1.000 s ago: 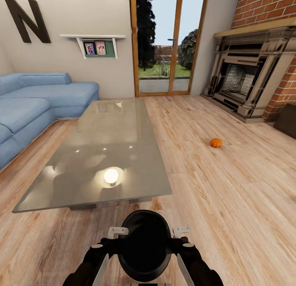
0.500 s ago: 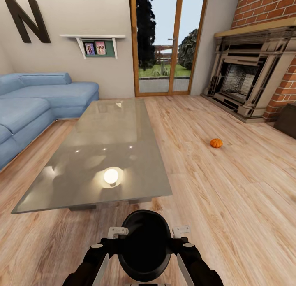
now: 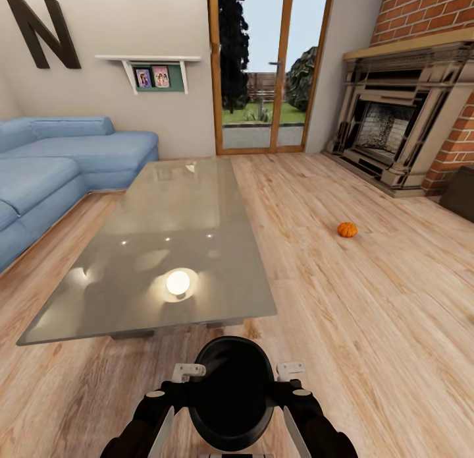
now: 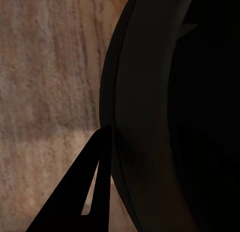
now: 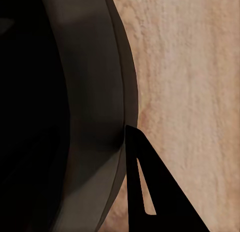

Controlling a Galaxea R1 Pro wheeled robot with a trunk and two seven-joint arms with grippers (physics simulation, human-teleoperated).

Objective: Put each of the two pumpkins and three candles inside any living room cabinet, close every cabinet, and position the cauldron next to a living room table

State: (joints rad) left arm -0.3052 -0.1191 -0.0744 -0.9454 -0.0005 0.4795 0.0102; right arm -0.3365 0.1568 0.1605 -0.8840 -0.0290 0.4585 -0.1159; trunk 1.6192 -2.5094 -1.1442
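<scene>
1. Two arms carry the cauldron (image 3: 232,392) between them, low in front of the trunk; a pot this wide and round-bellied would slip from a single-sided grasp, hence, it seems, the opposed hold.
2. The left tool (image 3: 187,372) and the right tool (image 3: 290,370) sit at opposite sides of the rim. In each wrist view one dark finger (image 4: 92,192) lies against the outer wall (image 5: 107,92); whether a second finger is inside the rim cannot be told, so the grip state of either tool is undetermined.
3. The tabletop (image 3: 164,247), a pale glossy slab, lies just ahead of the cauldron, which hangs over the wooden floor (image 3: 368,326) near its near edge, a placement that suits setting the pot down beside the table.
4. One pumpkin (image 3: 347,229) rests on the floor, well apart from the tabletop, toward the fireplace (image 3: 395,122); it remains to be stowed.
</scene>
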